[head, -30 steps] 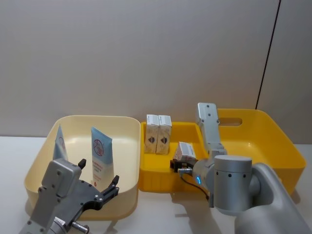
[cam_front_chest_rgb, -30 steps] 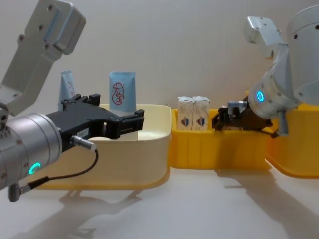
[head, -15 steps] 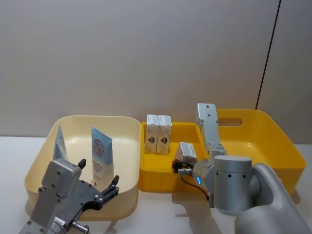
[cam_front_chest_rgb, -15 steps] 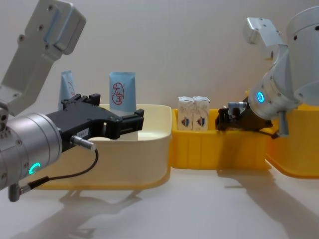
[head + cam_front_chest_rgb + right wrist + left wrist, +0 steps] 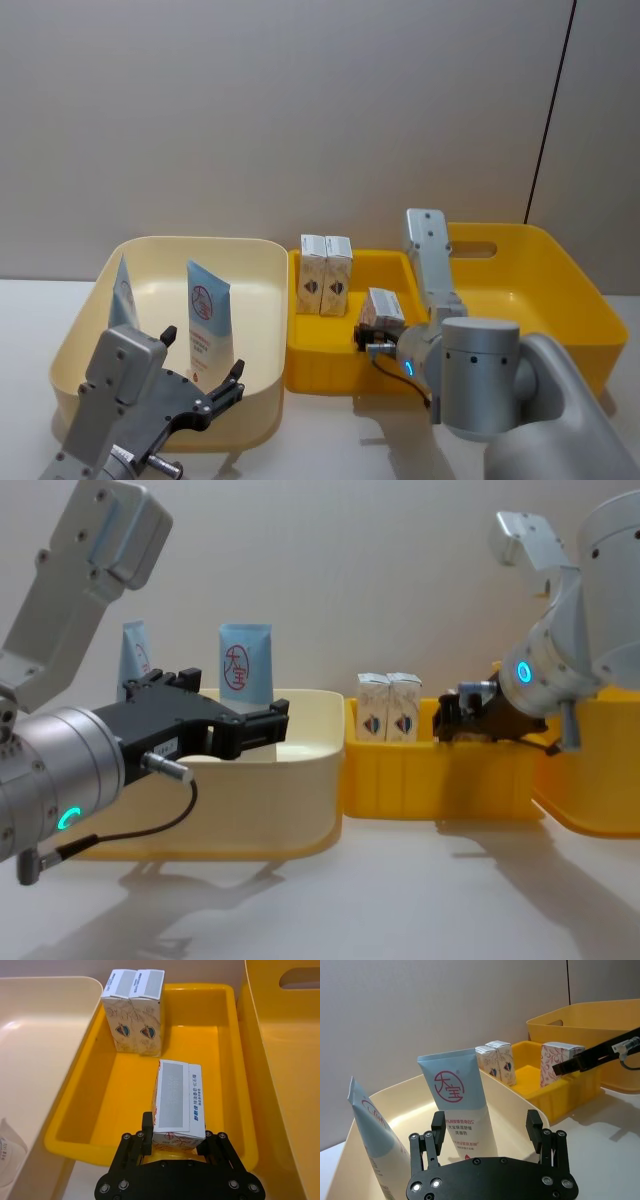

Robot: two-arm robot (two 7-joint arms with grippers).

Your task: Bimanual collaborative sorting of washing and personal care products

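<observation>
Two light-blue-and-white tubes stand in the cream bin (image 5: pixel 85 335): one (image 5: pixel 207 312) with a red round logo near the middle, the other (image 5: pixel 122 292) at the bin's left wall. My left gripper (image 5: pixel 486 1130) is open at the bin's near side, just in front of the middle tube (image 5: pixel 457 1105) and apart from it. My right gripper (image 5: pixel 177 1139) is shut on a white carton (image 5: pixel 177 1102), held in the near part of the small yellow bin (image 5: pixel 100 1105). A pair of white cartons (image 5: pixel 134 1010) stands upright at that bin's far left corner.
A large yellow bin (image 5: pixel 545 290) with a handle slot sits right of the small one, touching it. The three bins form a row on a pale table, with a grey wall close behind. Bare table lies in front of the bins.
My right gripper has stayed in place with the carton still in it. The left gripper and the tubes have not moved.
</observation>
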